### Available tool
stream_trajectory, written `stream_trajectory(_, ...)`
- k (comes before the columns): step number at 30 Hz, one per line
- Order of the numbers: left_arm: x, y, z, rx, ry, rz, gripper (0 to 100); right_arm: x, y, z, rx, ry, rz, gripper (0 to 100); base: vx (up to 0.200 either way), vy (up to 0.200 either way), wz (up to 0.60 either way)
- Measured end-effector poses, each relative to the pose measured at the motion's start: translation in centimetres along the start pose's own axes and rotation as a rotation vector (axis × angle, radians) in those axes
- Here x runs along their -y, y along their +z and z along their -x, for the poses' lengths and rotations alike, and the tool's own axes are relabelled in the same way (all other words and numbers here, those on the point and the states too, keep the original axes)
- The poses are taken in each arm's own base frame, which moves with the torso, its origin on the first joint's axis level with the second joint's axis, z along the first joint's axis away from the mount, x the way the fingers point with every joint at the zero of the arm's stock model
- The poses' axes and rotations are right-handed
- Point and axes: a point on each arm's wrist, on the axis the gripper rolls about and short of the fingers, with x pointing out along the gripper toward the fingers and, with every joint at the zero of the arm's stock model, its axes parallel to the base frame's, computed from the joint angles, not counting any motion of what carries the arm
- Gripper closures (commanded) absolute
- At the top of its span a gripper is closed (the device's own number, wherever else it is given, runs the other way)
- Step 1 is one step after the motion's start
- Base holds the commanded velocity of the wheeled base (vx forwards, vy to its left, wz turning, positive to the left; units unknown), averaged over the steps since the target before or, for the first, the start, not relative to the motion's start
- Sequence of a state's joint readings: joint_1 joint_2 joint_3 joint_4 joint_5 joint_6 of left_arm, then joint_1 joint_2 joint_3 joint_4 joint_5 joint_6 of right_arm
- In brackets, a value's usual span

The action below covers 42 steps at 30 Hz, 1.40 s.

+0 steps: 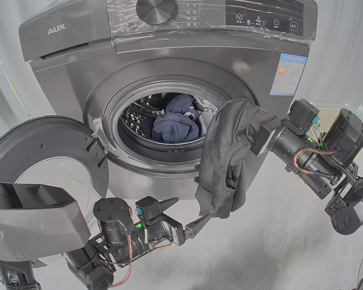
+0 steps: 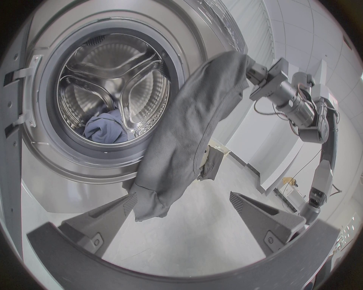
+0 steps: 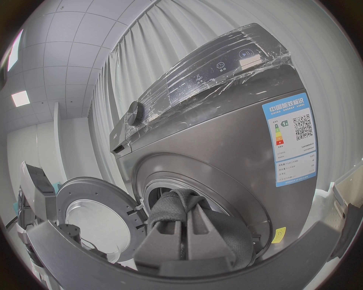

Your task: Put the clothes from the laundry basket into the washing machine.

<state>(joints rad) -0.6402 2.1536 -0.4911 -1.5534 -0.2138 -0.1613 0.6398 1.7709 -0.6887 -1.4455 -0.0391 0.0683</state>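
Pale grey floor [image 1: 258, 236], white curtain [image 3: 159, 49] behind grey front-loading washing machine [image 1: 176, 65], door open. Right fingers [image 3: 206, 238] clamp dark grey knitted garment [image 1: 227, 148], which hangs down to the left fingers [image 2: 102, 222], spread apart at its hem.

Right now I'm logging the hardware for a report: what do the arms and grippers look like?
The left arm and right arm are black, with cylindrical joints, a looped copper-braided cable, a green light and a teal tab near each wrist. The left gripper and right gripper have dark grey wedge-shaped fingers; ribbed pads show on the left's.
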Motion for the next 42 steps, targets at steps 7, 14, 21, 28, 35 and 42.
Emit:
stream_trajectory(7,-0.4,-1.3,-1.8,-0.012,0.001,-0.023,0,0.0,-0.4,-0.7,0.004,-0.002,-0.007,100,0.0,0.0,0.0)
stream_trajectory(14,-0.8,-2.1,-4.4,0.024,0.046,-0.031,0,-0.2,-0.7,-1.0,0.001,0.003,-0.012,100,0.0,0.0,0.0)
stream_trajectory(21,-1.3,-2.6,-7.3,0.081,0.057,-0.036,0,-0.2,-0.9,-1.0,0.0,0.003,-0.014,100,0.0,0.0,0.0)
stream_trajectory(28,-1.5,-4.1,-8.6,0.068,0.054,-0.036,0,-0.1,-0.9,-1.0,0.0,0.002,-0.013,100,0.0,0.0,0.0)
stream_trajectory(35,-1.9,-4.3,-10.4,0.115,0.05,-0.039,0,-0.2,-0.9,-1.0,0.001,0.005,-0.014,100,0.0,0.0,0.0)
stream_trajectory(42,-2.6,-4.9,-12.0,0.152,0.065,-0.037,100,-0.2,-0.9,-1.0,0.002,0.006,-0.015,100,0.0,0.0,0.0)
